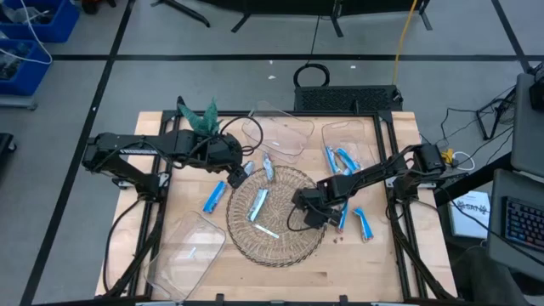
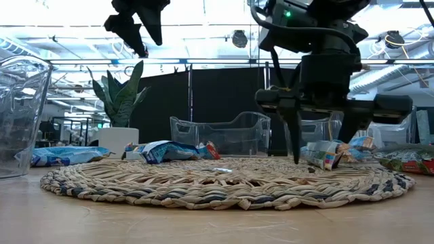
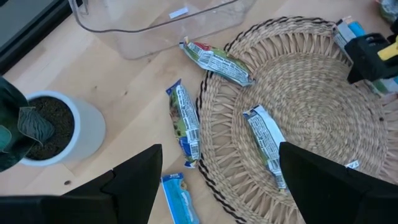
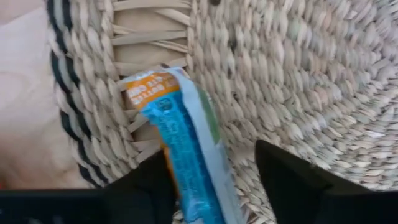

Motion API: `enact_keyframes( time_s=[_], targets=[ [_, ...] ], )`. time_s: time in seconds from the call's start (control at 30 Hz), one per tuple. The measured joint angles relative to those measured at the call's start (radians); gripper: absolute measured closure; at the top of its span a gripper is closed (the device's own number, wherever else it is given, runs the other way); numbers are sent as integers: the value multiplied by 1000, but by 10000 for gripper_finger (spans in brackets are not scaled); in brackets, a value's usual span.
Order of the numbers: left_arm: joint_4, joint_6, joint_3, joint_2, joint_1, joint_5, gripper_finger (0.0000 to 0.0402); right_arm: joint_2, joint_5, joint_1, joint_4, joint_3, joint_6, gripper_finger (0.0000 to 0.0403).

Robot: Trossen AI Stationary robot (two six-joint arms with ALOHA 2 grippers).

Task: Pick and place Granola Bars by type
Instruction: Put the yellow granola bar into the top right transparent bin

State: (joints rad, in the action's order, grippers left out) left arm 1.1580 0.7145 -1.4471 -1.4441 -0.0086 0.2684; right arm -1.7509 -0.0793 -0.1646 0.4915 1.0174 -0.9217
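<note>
Wrapped granola bars lie on and around a round woven mat (image 1: 276, 242). My right gripper (image 1: 310, 212) is low over the mat's right edge, fingers pointing down and open. A bright blue bar with an orange end (image 4: 186, 134) lies on the mat's rim between them; I cannot tell whether a finger touches it. My left gripper (image 1: 240, 174) is open and empty, raised above the mat's far left edge. Below it lie a brownish-green bar (image 3: 217, 62), a silvery-blue bar (image 3: 185, 124) on the table, another silvery-blue bar (image 3: 266, 140) on the mat and a bright blue bar (image 3: 180, 199).
A clear tub (image 1: 280, 136) stands at the far side. A second tub (image 1: 353, 136) at the far right holds blue bars. A third tub (image 1: 183, 251) is near left. A potted plant (image 1: 200, 119) stands behind my left arm. A thin white stick (image 1: 265, 231) lies on the mat. Two blue bars (image 1: 364, 223) lie right of the mat.
</note>
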Motion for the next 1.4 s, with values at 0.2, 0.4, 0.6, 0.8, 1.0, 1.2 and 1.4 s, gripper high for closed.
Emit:
enact_keyframes(
  time_s=[0.2,0.4,0.6,0.8,1.0,1.2,1.4],
  targets=[
    [-1,-13,0,0,0,-1,78,64,51,-1,-1,-5,-33,347],
    [-2,-29,0,0,1,1,78,188,249,-13,31,4,-37,382],
    [-3,-39,0,0,2,1,78,372,470,5,62,96,34,392],
    [-10,-39,0,0,9,1,78,469,525,204,334,105,486,393],
    [-11,-39,0,0,9,0,78,468,419,477,450,64,860,395],
    [-11,-50,0,0,11,-7,78,427,239,673,399,21,1022,395],
    [-11,-66,0,0,29,-26,78,393,205,743,400,-11,1020,379]
  ],
)
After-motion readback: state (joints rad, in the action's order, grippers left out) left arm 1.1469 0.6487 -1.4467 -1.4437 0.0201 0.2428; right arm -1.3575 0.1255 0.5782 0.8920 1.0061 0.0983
